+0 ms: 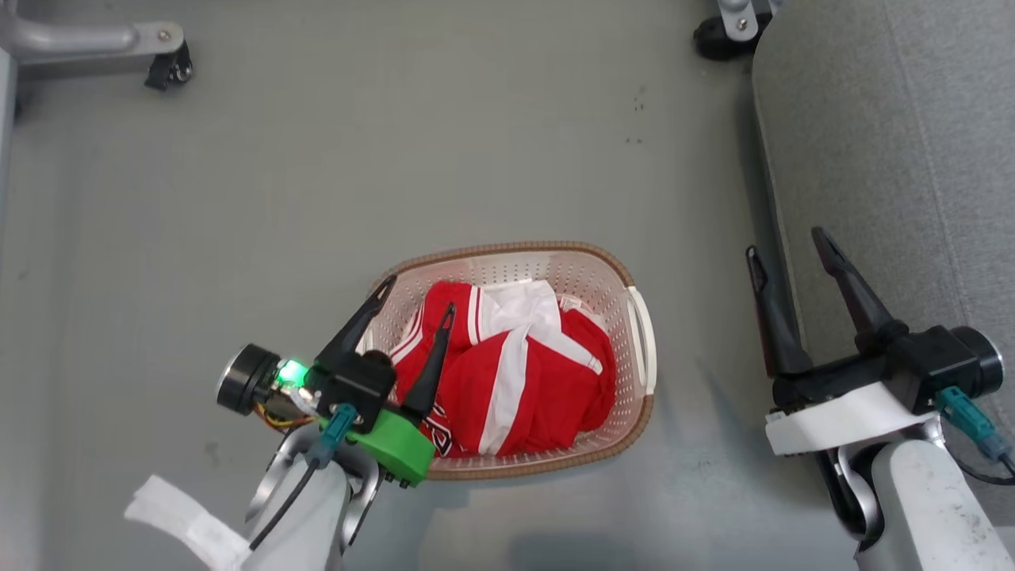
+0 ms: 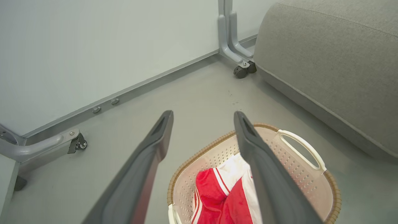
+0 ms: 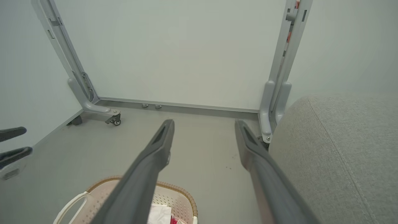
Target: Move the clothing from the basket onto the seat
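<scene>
Left gripper hangs over the basket's left end, jaws apart and empty; I judge it lined up for a first pick. Clothing lies heaped inside the basket. Right gripper, likewise spread, hovers right of the basket at the seat's edge.

Red clothing with white stripes is lying crumpled inside the cream, brown-rimmed basket, which is sitting on the floor near the grey seat, not touching it.
</scene>
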